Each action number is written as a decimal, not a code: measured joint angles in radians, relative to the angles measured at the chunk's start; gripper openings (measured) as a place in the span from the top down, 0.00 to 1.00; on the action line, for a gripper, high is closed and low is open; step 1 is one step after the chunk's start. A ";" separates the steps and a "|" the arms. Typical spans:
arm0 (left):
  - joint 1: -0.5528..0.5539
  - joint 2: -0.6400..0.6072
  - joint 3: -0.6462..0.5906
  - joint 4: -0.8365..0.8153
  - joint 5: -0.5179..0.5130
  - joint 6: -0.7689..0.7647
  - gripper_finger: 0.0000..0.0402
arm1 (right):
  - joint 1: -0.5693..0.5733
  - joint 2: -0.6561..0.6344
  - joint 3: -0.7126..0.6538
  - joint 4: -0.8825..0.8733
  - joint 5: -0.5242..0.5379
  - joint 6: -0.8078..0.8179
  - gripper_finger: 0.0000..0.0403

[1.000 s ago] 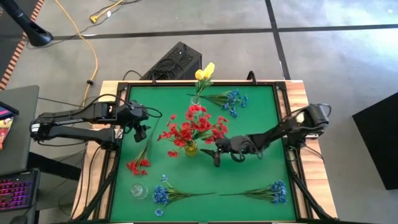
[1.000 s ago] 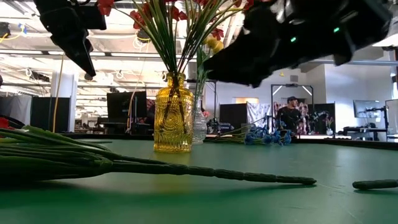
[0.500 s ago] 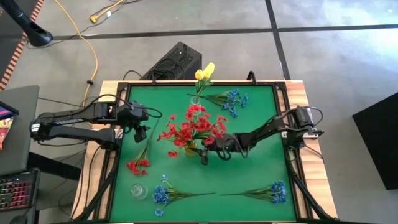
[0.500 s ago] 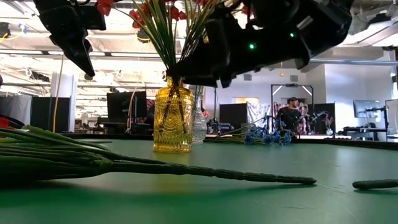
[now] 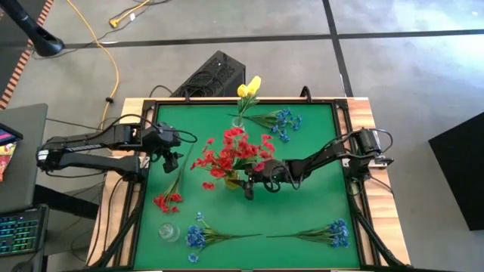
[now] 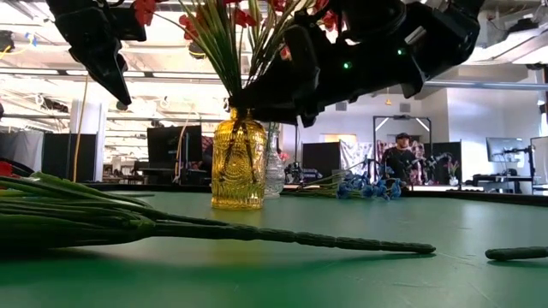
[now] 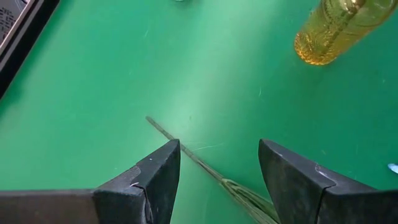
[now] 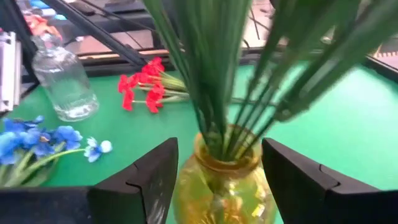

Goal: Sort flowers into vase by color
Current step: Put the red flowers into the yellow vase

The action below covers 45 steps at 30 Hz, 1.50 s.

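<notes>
Right wrist view shows the right gripper [image 8: 214, 180] with its jaws spread wide on either side of the yellow vase [image 8: 224, 186] at its neck, gripping nothing. Bunched green stems rise upright from the vase mouth, their red blooms [image 5: 236, 151] fanning over the middle of the table [image 5: 318, 211]. If the jaws close or push sideways here, I judge the vase could tip or slide and the sprays could spill.

The left gripper [image 7: 217, 171] hangs open above a loose red spray [image 5: 170, 198] lying flat near the table's left edge. Its long axis runs from the stem end under that gripper down to the blooms at the near-left. Blue sprays [image 5: 204, 236] lie flat along the near edge.
</notes>
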<state>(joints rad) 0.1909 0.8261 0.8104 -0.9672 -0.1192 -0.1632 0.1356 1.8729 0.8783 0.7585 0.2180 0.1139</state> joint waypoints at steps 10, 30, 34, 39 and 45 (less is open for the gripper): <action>0.000 0.000 0.000 0.000 0.000 -0.008 0.49 | 0.001 0.000 0.000 -0.023 -0.003 0.009 0.66; 0.000 0.000 0.000 0.001 0.000 -0.003 0.49 | 0.038 -0.199 -0.001 -0.453 0.011 0.011 0.64; 0.000 0.000 0.000 0.001 0.000 -0.004 0.49 | 0.048 -0.234 -0.002 -0.523 0.023 0.018 0.61; 0.000 0.000 0.000 0.002 0.000 -0.009 0.49 | 0.048 -0.233 -0.002 -0.527 0.015 0.036 0.56; 0.000 0.000 0.000 0.002 0.003 -0.017 0.49 | 0.048 -0.234 0.001 -0.571 0.016 0.069 0.49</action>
<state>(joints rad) 0.1909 0.8265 0.8104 -0.9657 -0.1165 -0.1798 0.1833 1.6390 0.8791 0.1873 0.2344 0.1829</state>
